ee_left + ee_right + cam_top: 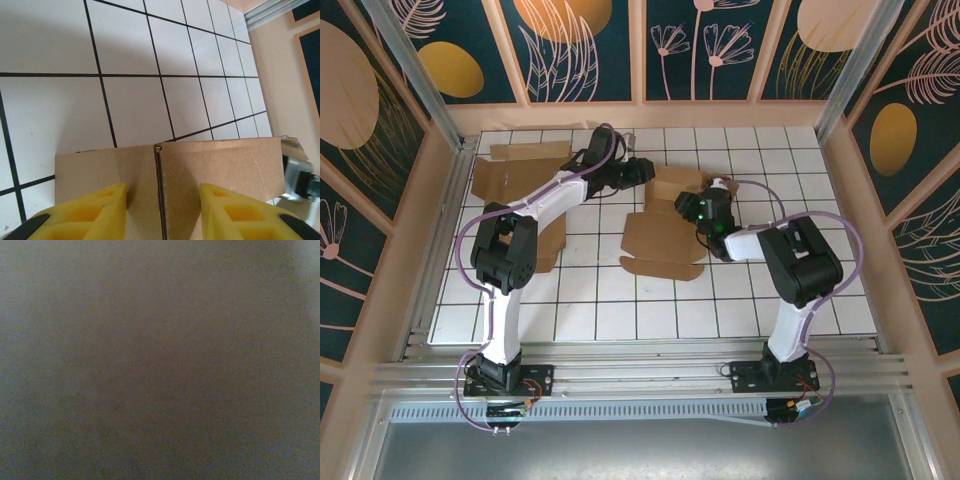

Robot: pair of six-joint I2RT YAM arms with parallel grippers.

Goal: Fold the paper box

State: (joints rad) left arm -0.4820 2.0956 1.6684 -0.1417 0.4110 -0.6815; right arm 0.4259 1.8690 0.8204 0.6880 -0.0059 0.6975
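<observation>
The brown paper box [665,235] lies partly folded in the middle of the tiled table, with its flaps spread toward the front. My left gripper [642,172] reaches to the box's back left corner. In the left wrist view its yellow fingers [100,215] stand apart, open [162,210], in front of a cardboard panel [220,165] split by a vertical slit. My right gripper [703,210] sits against the box's right back part; its jaws are hidden there. The right wrist view is a dim brown blur [160,360] pressed close to the lens.
Flat cardboard blanks lie at the back left [515,168] and beside the left arm [548,245]. Wooden walls enclose the white gridded table [800,280]. A metal and black part [300,177] shows past the panel's right end.
</observation>
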